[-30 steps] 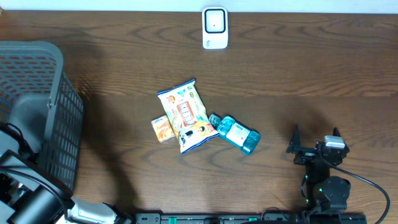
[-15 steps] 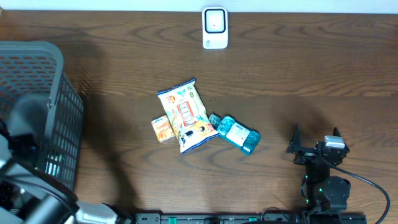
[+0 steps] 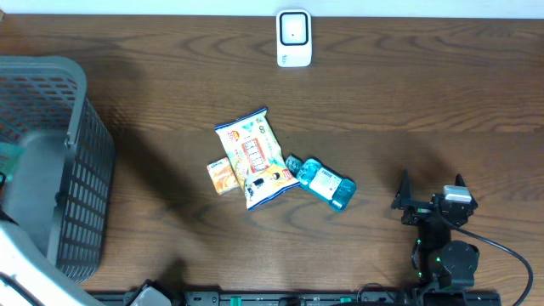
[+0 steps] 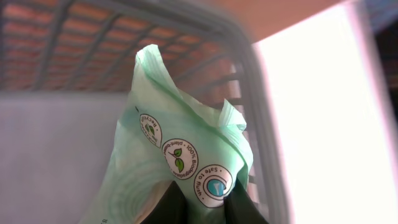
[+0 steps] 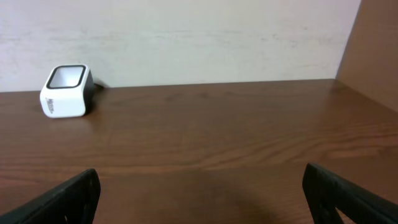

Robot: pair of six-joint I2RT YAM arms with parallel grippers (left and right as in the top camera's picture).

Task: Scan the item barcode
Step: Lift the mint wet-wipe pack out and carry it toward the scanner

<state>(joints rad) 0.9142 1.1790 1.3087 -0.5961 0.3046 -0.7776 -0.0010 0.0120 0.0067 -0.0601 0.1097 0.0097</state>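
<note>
In the left wrist view my left gripper is shut on a pale green packet with round printed seals. The packet hangs in front of the grey basket's mesh wall. No barcode shows on the face I see. The white barcode scanner stands at the table's far edge and also shows as the scanner in the right wrist view. My right gripper rests near the front right of the table. It stands wide open with only bare wood between its fingers.
The grey mesh basket fills the left side of the table. A snack bag, a small orange packet and a blue bottle lie together mid-table. A pale wall runs behind the scanner.
My left arm has lifted up out of the basket and mostly left the overhead view. The right arm and the table items have not moved.
</note>
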